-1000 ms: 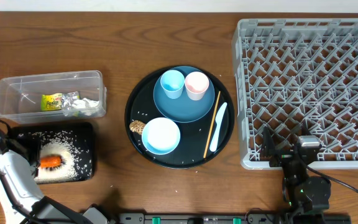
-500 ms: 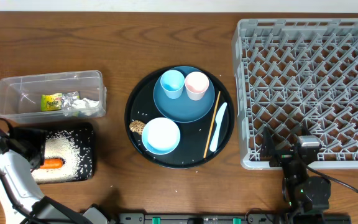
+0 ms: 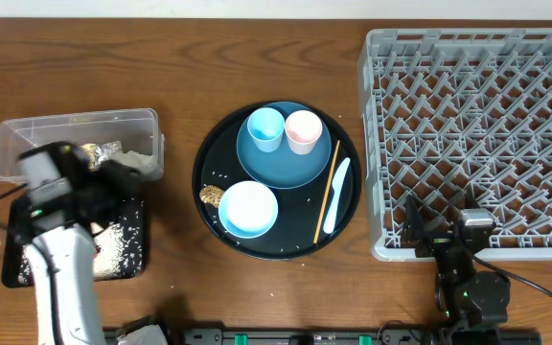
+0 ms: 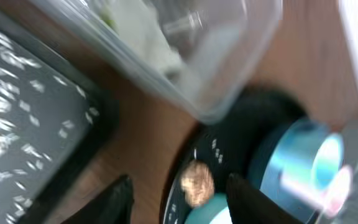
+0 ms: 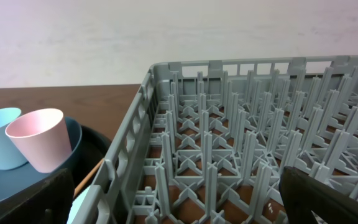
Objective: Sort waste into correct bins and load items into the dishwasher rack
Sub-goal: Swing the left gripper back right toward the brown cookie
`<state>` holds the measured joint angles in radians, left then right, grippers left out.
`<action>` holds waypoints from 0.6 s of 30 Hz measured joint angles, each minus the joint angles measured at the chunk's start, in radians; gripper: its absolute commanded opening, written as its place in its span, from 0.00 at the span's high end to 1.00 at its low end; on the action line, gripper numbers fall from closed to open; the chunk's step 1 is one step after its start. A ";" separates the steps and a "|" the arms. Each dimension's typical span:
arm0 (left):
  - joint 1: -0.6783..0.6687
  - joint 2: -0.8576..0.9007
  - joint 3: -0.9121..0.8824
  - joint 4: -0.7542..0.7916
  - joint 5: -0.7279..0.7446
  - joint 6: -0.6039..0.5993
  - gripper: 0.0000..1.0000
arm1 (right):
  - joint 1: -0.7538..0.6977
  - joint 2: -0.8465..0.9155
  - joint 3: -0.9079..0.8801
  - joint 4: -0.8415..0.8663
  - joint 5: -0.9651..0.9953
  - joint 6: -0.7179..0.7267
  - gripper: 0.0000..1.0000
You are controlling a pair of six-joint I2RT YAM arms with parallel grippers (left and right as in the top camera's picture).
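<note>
My left gripper point(image 3: 111, 182) point(image 4: 182, 205) hovers open over the gap between the clear tub point(image 3: 27, 134) and the black bin tray point(image 3: 127, 259), which holds rice point(image 3: 113, 244). Its view is blurred. Ahead of it are a brown biscuit point(image 4: 197, 180) point(image 3: 210, 195) and a white bowl point(image 3: 248, 208). The dark-blue plate point(image 3: 295, 168) carries a light-blue cup point(image 3: 264, 127) and a pink cup point(image 3: 303, 130). A chopstick point(image 3: 326, 196) and a pale-blue utensil point(image 3: 336, 196) lie beside the plate. My right gripper point(image 3: 444, 230) point(image 5: 176, 205) stands open at the front edge of the grey rack point(image 3: 468, 115).
The crockery sits on a big round black tray point(image 3: 209, 168) mid-table. A white tissue point(image 3: 137, 161) lies in the clear tub. My left arm's white link point(image 3: 60, 278) crosses the black bin tray. The rack's upright pegs point(image 5: 229, 124) fill the right wrist view.
My left arm has swung from the carrot on the black bin tray up and to the right, toward the round tray. The carrot no longer shows. The right arm has not moved.
</note>
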<state>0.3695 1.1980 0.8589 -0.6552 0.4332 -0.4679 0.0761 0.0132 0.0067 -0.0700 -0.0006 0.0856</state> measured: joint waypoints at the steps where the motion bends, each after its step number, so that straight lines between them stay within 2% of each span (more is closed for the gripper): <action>1: -0.041 0.002 0.000 -0.009 -0.023 0.003 0.50 | 0.000 0.000 0.000 0.000 0.000 0.000 0.01; 6: -0.299 0.019 0.000 -0.010 -0.165 0.009 0.49 | 0.000 0.000 0.000 0.000 0.000 0.000 0.01; 12: -0.537 0.063 0.000 0.022 -0.346 0.010 0.50 | 0.000 0.000 0.000 0.000 0.000 0.000 0.01; 13: -0.569 0.079 0.000 0.023 -0.386 0.006 0.55 | 0.000 0.000 0.000 0.000 0.000 0.000 0.01; 15: -0.616 0.119 0.000 0.027 -0.448 -0.002 0.58 | 0.000 0.000 0.000 0.000 0.000 0.000 0.01; 18: -0.654 0.185 0.000 0.032 -0.497 -0.008 0.70 | 0.000 0.000 0.000 0.000 0.000 0.000 0.01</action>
<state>-0.2848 1.3834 0.8589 -0.6228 -0.0643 -0.4763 0.0761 0.0128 0.0067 -0.0700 -0.0002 0.0856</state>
